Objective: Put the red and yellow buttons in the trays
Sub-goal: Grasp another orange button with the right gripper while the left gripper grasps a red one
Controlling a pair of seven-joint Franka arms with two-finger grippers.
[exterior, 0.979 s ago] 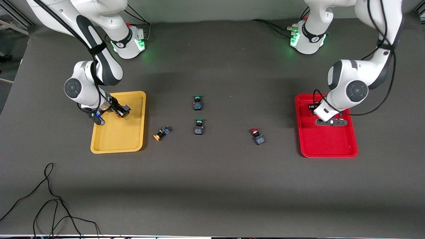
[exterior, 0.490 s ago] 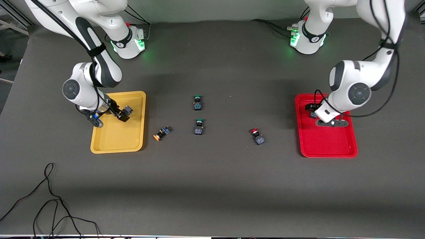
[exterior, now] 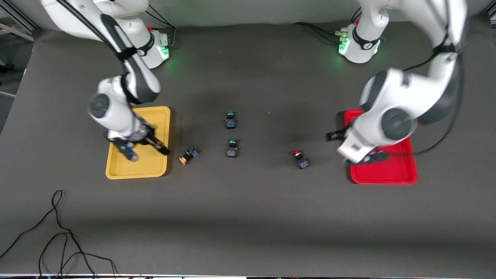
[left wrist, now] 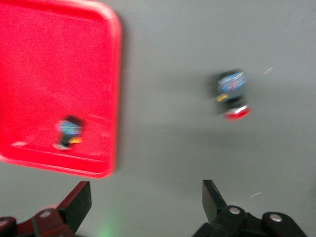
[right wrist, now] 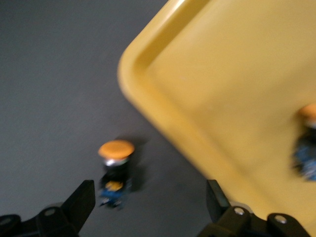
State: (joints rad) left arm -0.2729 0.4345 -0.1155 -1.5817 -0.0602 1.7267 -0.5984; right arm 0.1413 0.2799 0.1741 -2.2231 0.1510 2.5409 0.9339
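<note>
Left wrist view alone shows a button (left wrist: 69, 132) in the red tray (left wrist: 59, 59); both pincers gape empty.

- The right gripper (exterior: 145, 146) now hangs empty with jaws apart over the yellow tray's (exterior: 161, 116) edge; an orange button (right wrist: 308, 143) lies in that tray, outside the jaws.
- The left gripper (exterior: 341, 135) now hangs open off the red tray's (exterior: 387, 174) edge; a button (left wrist: 69, 132) lies in that tray.
</note>
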